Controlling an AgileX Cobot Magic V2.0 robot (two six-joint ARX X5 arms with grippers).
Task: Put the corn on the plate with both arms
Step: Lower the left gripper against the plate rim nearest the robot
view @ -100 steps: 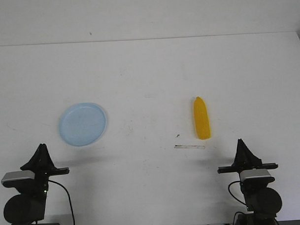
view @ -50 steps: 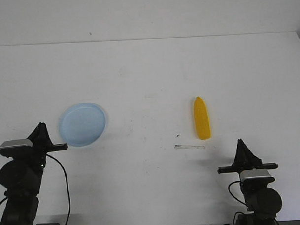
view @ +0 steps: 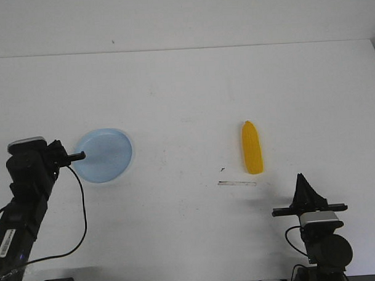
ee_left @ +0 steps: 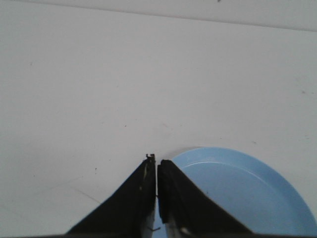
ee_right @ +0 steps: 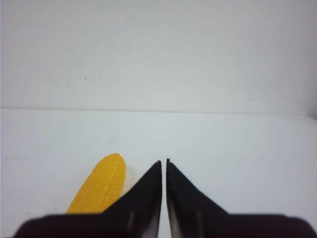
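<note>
The yellow-orange corn lies on the white table right of centre, its tapered end pointing away; it also shows in the right wrist view. The pale blue plate lies at the left and shows in the left wrist view. My left gripper is shut and empty, raised at the plate's left rim; in its own view the tips sit at the rim. My right gripper is shut and empty near the front edge, to the right of the corn and short of it.
A thin grey strip and a small dark speck lie on the table just in front of the corn. The table's far edge meets a pale wall.
My left arm has swung forward from the front edge until its shut gripper reached the plate's left rim. The right arm, corn and plate have not moved.
</note>
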